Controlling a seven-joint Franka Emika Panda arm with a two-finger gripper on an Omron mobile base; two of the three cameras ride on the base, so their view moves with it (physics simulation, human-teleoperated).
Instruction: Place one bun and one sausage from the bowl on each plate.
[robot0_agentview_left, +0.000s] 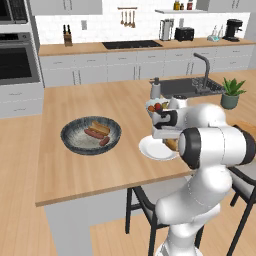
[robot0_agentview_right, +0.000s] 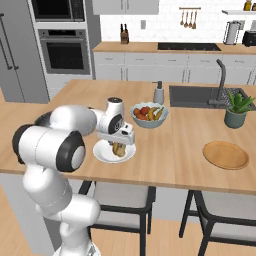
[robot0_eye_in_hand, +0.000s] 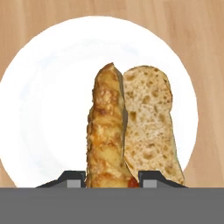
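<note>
My gripper (robot0_eye_in_hand: 111, 177) is shut on a split golden bun (robot0_eye_in_hand: 127, 131) and holds it just above the glossy white plate (robot0_eye_in_hand: 48, 92). In the base views the hand points down over the white plate (robot0_agentview_right: 103, 155), with the bun (robot0_agentview_right: 118, 148) hanging from the gripper (robot0_agentview_right: 118, 145). Left of the white plate (robot0_agentview_left: 150, 150) stands the dark speckled bowl (robot0_agentview_left: 70, 136), which holds sausages (robot0_agentview_left: 94, 134) and another bun (robot0_agentview_left: 100, 127). The tan wooden plate (robot0_agentview_right: 225, 154) lies bare, far to the right on the counter.
A pale-blue fruit bowl (robot0_agentview_right: 149, 115) stands just behind the white plate. Further back are a soap dispenser (robot0_agentview_right: 159, 93), the sink (robot0_agentview_right: 200, 97) with its tap, and a potted plant (robot0_agentview_right: 236, 110). Stools (robot0_agentview_right: 125, 200) stand under the counter's near edge.
</note>
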